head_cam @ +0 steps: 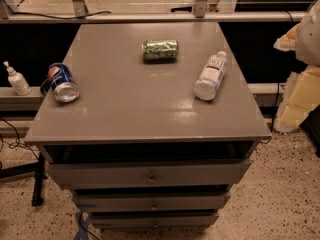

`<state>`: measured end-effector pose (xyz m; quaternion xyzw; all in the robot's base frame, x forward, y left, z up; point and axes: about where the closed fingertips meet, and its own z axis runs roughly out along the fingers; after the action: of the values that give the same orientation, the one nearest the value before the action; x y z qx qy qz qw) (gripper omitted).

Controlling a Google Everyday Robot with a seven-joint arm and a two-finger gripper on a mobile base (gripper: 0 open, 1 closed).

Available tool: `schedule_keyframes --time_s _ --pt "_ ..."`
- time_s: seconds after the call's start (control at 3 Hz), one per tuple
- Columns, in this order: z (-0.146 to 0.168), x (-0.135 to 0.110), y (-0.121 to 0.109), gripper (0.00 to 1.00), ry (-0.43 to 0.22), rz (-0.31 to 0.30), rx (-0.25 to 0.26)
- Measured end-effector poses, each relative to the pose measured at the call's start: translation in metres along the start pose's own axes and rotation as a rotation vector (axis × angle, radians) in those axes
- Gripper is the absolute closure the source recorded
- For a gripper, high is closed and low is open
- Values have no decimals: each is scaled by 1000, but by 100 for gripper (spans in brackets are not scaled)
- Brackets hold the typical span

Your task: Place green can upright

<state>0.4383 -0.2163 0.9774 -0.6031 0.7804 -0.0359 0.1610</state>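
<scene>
The green can lies on its side at the far middle of the grey cabinet top, its long axis running left to right. It is light green with darker mottling and silver ends. My gripper shows as a pale cream shape at the right edge of the view, off the cabinet's right side and well away from the can. It holds nothing that I can see.
A blue Pepsi can lies on its side near the left edge. A white plastic bottle lies on its side at the right. A small white pump bottle stands on a ledge to the left. Drawers sit below the top.
</scene>
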Motion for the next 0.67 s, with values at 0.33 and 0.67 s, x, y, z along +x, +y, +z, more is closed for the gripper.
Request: schedule_keyframes --time_s 0.33,0.67 --pt "0 0 0 0 0 0 0" --pt "1 -6 -12 0 -24 -16 19"
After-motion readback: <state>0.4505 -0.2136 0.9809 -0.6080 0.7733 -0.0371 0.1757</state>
